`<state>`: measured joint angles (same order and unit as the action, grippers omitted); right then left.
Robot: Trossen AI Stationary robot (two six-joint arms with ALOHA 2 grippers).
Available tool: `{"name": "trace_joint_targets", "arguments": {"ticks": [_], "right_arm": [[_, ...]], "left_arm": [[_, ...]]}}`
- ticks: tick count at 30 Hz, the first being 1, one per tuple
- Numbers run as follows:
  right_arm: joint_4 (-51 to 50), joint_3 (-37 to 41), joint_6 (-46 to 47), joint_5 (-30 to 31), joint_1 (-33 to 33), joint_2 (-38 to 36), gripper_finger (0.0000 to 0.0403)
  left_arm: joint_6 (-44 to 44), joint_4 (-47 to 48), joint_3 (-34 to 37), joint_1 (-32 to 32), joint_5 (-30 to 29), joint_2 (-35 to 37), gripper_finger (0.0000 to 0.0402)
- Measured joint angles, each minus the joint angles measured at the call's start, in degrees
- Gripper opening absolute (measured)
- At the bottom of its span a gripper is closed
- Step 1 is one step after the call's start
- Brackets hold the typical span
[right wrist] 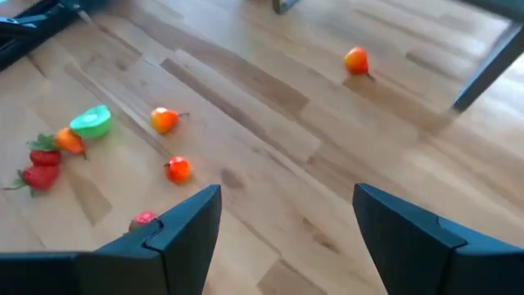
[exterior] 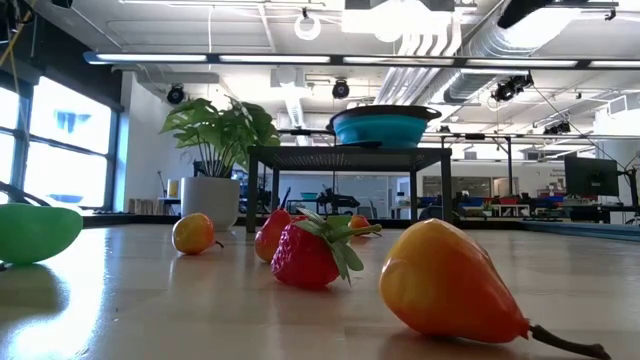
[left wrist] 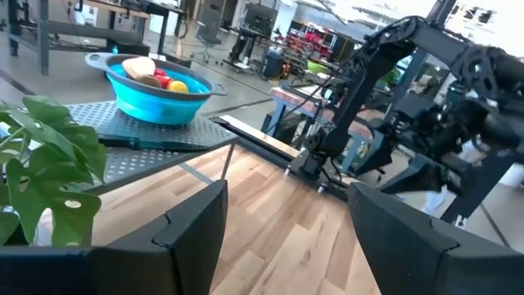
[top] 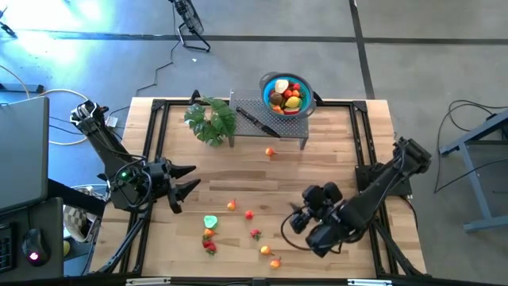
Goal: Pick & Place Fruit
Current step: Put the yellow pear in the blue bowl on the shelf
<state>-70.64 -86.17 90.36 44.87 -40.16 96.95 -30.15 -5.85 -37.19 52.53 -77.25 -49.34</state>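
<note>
- Looks like the job is partway done: the blue bowl [top: 286, 94] on the black mesh stand [top: 270, 127] at the far edge of the tabletop already holds a pile of toy fruit (a yellow one, reds and something brownish on top).
- Plenty still loose though. Most of the loose fruit [top: 238, 226] is scattered along the near edge around the middle: a strawberry [top: 209, 247], a green lime half [top: 210, 222], a couple of small orange pieces [top: 265, 250] and red bits.
- One stray orange-red fruit [top: 270, 152] sits alone just in front of the stand.
- The fruit is small, glossy plastic, some with little stems or leaves (they'd probably roll easily).
- Right gripper [top: 295, 225] hovers near the near-right part of the tabletop, fingers spread, nothing in them, aimed toward the scattered pile.
- Left gripper [top: 189, 178] waits by the left edge, also spread wide and empty.
- Leafy plant [top: 211, 119] stands left of the stand, not part of the job.
</note>
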Motion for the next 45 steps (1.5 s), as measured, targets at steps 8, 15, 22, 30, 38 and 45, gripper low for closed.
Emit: {"name": "trace_joint_targets", "arguments": {"ticks": [8, 15, 22, 30, 38, 45], "right_arm": [[6.2, 6.1, 12.4, 0.8, -2.2, 2.9, 0.027], [21.6, 19.2, 18.7, 4.2, -2.0, 3.0, 0.027], [36.1, 27.3, -1.2, -0.3, 4.3, 2.9, 0.027], [67.0, 37.5, -24.2, -13.3, 15.7, 2.8, 0.0256], [71.0, 41.3, -29.9, -11.9, 22.1, 2.4, 0.0215], [85.6, 44.3, -39.5, -18.3, 28.3, 2.4, 0.0211]], "left_arm": [[-0.1, 0.0, 0.0, 0.0, 0.9, 0.0, 0.0248], [-0.1, 0.0, 0.0, 0.0, 2.5, 0.0, 0.0248], [-0.1, 0.5, 0.0, 0.0, 2.3, 0.0, 0.0248], [-0.2, 0.4, 0.0, 0.0, 1.4, 0.0, 0.0248], [-0.5, 0.5, 0.0, 0.0, 1.2, 0.0, 0.0248], [-0.4, 1.5, 0.0, 0.0, -0.3, 0.0, 0.0248]]}}
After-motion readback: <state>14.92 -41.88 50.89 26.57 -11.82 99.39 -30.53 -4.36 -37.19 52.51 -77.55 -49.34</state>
